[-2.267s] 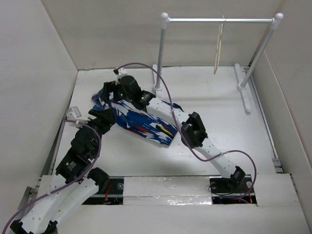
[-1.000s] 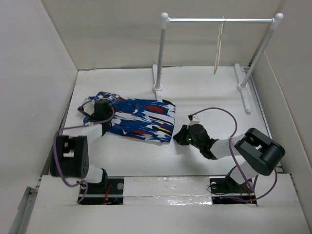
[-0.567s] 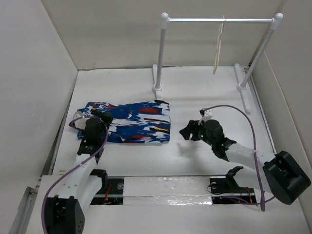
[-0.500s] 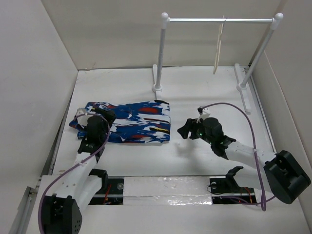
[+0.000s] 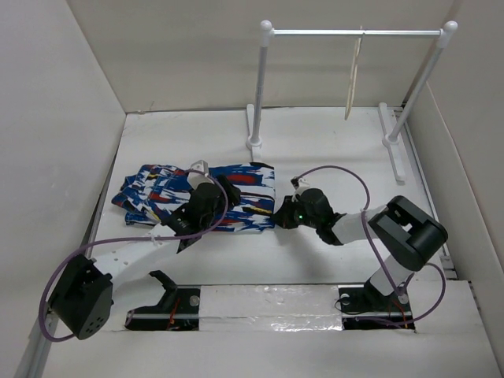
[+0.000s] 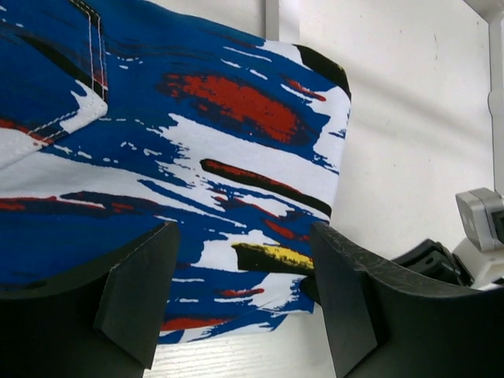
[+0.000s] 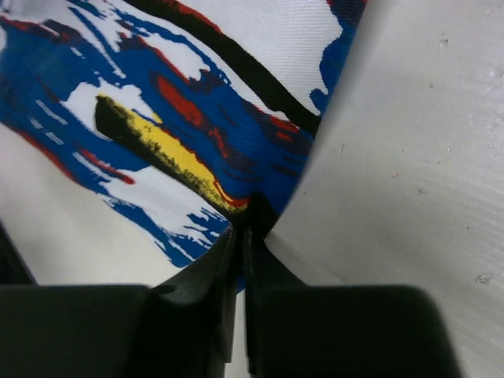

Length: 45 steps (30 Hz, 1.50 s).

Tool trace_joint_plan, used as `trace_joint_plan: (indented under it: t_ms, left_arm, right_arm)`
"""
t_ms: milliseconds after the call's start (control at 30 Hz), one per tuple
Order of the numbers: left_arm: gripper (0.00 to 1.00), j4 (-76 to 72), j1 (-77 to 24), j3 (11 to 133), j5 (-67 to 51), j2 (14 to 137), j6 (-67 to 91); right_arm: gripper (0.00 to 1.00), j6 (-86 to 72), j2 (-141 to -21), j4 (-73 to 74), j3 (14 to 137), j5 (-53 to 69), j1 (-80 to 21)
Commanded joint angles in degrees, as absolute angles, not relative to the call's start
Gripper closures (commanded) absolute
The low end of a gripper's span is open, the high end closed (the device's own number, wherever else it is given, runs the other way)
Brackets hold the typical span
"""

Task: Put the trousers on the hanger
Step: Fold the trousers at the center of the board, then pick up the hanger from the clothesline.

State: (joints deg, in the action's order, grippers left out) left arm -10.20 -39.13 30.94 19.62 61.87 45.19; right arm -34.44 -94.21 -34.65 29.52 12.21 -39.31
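Note:
The trousers (image 5: 157, 189) lie flat on the white table, blue with white, red, black and yellow streaks. My left gripper (image 5: 227, 193) hovers over their right half. In the left wrist view it (image 6: 242, 236) stands open above the cloth (image 6: 197, 142), with nothing between its fingers. My right gripper (image 5: 279, 214) is at the trousers' right edge. In the right wrist view it (image 7: 246, 224) is shut on the hem of the cloth (image 7: 157, 102) near the yellow streak. The hanger (image 5: 354, 75), thin and cream, hangs from the rack's rod at the back right.
A white tubular rack (image 5: 258, 79) with ball-capped posts stands at the back, its feet on the table. White walls close in the left, back and right sides. My right arm's elbow (image 5: 409, 232) sits at the right. The right gripper's black body (image 6: 433, 264) shows in the left wrist view.
My left gripper has moved from the trousers' left end to over their right half. My right gripper has moved left to the trousers' right edge and shut on the hem.

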Motion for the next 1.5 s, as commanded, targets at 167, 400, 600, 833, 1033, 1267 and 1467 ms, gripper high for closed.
trace_joint_plan:
  t_ms: [167, 400, 600, 833, 1033, 1267, 1467]
  left_arm:
    - [0.33, -15.12, -42.98, 28.39, 21.62, 61.00, 42.19]
    - [0.39, -16.17, -46.58, 31.98, 24.34, 56.87, 38.33]
    - [1.00, -21.26, -46.58, 33.66, 25.49, 56.07, 30.95]
    - [0.97, -24.78, -46.58, 29.71, 24.70, 52.39, 25.84]
    - [0.60, -24.43, -46.58, 27.86, 22.94, 47.99, 25.66]
    - [0.59, -23.47, -46.58, 28.48, 22.76, 48.95, 25.84]
    - [0.60, -23.73, -46.58, 28.21, 23.02, 48.60, 26.02]
  right_arm:
    - [0.94, -34.72, -82.37, -29.46, 24.00, 4.59, -39.11]
    - [0.18, -24.36, -62.52, -1.00, 34.53, -7.54, -40.34]
    - [1.00, -13.55, -49.40, 11.68, 54.02, -18.62, -33.52]
    - [0.42, -5.46, -64.20, 18.18, 81.62, -23.30, -21.21]
    - [0.27, -4.04, -80.74, 24.85, 98.68, -20.74, -16.97]
    - [0.35, -2.20, -87.53, 26.53, 104.57, -23.12, -15.29]
    - [0.71, -1.05, -89.74, 26.99, 104.24, -21.27, -13.54]
